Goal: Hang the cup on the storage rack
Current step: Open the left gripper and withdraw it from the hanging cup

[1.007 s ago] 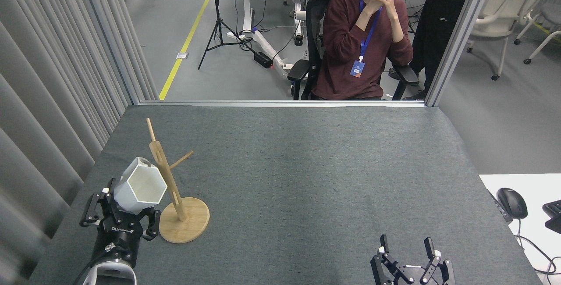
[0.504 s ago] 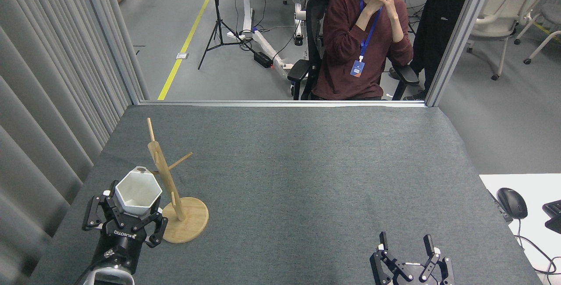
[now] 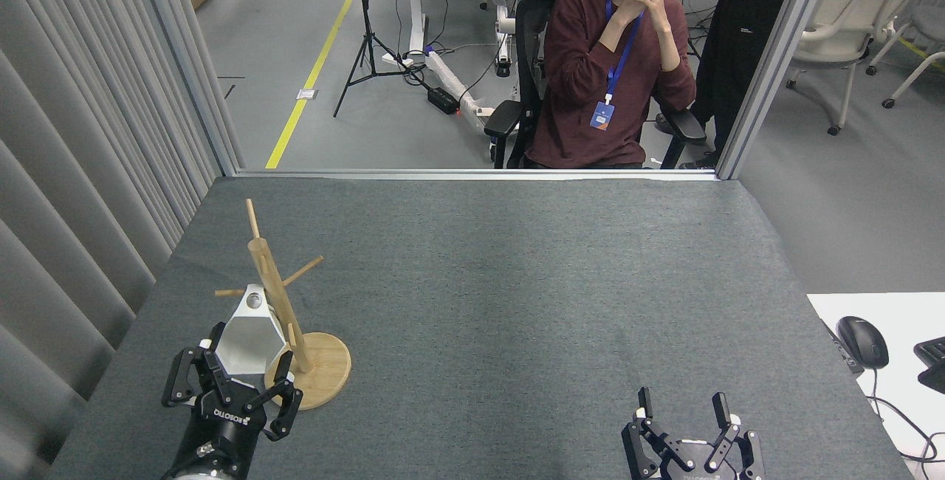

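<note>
The left gripper (image 3: 244,379) is black, built of jointed linkage bars with small bright pivot pins, and it fans out into two angular fingers (image 3: 179,388) from a cylindrical black body. White lettering runs across that body just below the linkages (it looks like a maker's name, too small to read surely). A pale part of the arm shows at the very bottom edge beneath it.

The right gripper (image 3: 681,411) is the same black make: two slim upright fingers (image 3: 720,410) with small white patches near their bases, cross-braced links with pale pivot pins, and a dark base cut off by the bottom edge.
</note>
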{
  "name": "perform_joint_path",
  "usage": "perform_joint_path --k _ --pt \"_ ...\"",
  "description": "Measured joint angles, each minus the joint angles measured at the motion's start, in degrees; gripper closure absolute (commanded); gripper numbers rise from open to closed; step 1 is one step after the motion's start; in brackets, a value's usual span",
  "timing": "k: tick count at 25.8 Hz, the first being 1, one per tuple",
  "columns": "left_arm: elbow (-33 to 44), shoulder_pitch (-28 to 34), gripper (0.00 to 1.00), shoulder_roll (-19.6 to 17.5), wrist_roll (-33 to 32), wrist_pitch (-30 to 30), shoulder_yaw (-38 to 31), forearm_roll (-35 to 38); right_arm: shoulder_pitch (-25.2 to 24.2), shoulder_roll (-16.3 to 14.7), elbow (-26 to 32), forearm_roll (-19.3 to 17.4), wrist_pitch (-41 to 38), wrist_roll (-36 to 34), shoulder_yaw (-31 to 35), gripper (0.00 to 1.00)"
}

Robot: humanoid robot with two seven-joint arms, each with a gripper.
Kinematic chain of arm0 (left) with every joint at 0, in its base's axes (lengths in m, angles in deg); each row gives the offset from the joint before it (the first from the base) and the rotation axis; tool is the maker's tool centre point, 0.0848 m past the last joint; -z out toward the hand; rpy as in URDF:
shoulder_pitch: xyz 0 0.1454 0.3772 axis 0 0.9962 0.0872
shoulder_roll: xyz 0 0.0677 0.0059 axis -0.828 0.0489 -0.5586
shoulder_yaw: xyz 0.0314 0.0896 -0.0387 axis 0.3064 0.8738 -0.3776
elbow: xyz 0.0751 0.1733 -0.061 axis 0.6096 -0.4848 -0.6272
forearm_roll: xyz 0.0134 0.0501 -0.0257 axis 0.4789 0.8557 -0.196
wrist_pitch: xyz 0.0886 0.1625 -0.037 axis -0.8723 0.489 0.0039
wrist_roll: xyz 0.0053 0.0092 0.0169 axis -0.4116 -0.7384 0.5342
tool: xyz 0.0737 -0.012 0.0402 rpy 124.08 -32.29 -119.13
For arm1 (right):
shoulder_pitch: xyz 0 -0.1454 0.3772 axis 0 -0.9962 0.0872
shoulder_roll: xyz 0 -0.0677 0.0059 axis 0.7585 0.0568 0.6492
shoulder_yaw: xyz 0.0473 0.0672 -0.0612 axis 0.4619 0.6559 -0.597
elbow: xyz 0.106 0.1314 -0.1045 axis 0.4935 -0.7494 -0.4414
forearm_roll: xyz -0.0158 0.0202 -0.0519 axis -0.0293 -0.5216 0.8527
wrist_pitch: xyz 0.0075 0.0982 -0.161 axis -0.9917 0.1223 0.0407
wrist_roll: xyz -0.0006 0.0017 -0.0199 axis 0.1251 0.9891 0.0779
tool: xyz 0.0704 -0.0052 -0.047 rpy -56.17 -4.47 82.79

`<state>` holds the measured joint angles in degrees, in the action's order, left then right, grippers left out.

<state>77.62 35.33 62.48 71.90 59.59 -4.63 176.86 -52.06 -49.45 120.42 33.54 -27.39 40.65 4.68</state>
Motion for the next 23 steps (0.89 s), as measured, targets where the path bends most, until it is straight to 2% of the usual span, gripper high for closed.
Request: perform_joint_path --k 9,13,19,23 --pt "-0.22 2.38 0.0 -0.36 0.51 1.31 0.47 -1.45 0.03 -0.03 0.07 0.0 0.0 -0.16 0.0 0.02" --pt "-0.28 5.27 0.0 -0.97 0.52 1.66 0.48 -5.8 0.03 -0.07 0.05 0.0 0.01 -0.16 -0.06 0.02" --pt "1.04 11.41 0.0 -3.39 -1.0 -2.43 0.48 -28.37 -0.35 -0.68 0.25 0.0 -0.1 -0.26 -0.1 0.02" --pt "3.84 15.01 0.0 -5.24 -4.72 -6.3 0.47 -41.86 -2.57 -2.76 1.76 0.02 -1.02 -0.37 0.09 0.02"
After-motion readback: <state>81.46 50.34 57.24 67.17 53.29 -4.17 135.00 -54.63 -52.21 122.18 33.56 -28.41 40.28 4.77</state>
